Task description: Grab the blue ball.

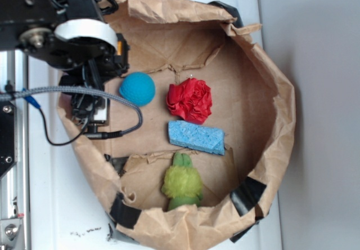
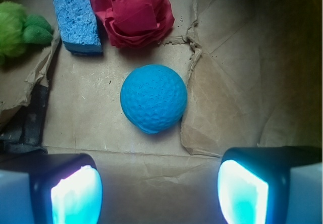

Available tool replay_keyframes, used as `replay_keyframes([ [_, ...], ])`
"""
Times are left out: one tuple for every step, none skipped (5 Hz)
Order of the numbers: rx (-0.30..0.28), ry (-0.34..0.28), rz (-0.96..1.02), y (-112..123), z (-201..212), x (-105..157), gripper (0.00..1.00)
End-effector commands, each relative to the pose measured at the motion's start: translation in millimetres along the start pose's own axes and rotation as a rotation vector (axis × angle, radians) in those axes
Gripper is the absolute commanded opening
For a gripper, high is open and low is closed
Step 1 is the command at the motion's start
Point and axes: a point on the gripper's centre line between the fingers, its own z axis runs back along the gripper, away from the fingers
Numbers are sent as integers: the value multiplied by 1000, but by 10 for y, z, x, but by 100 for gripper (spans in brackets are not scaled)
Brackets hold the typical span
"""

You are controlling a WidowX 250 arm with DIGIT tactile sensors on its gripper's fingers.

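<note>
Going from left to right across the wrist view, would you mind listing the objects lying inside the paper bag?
Green plush toy → light blue sponge block → red ruffled wad. The blue ball sits below the wad, overlapping it sideways, so its place in the order is unclear.

In the wrist view the gripper (image 2: 159, 191) shows only its two glowing fingertips, cut off by the bottom edge below the blue ball (image 2: 154, 98), while the sponge (image 2: 75, 17), red wad (image 2: 132, 12) and green toy (image 2: 17, 27) run off the frame.
</note>
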Motion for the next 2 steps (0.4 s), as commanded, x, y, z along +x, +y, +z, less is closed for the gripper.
replay_keyframes([
  [34, -31, -15, -153, 49, 375, 100],
  [14, -45, -21, -172, 96, 488, 100],
])
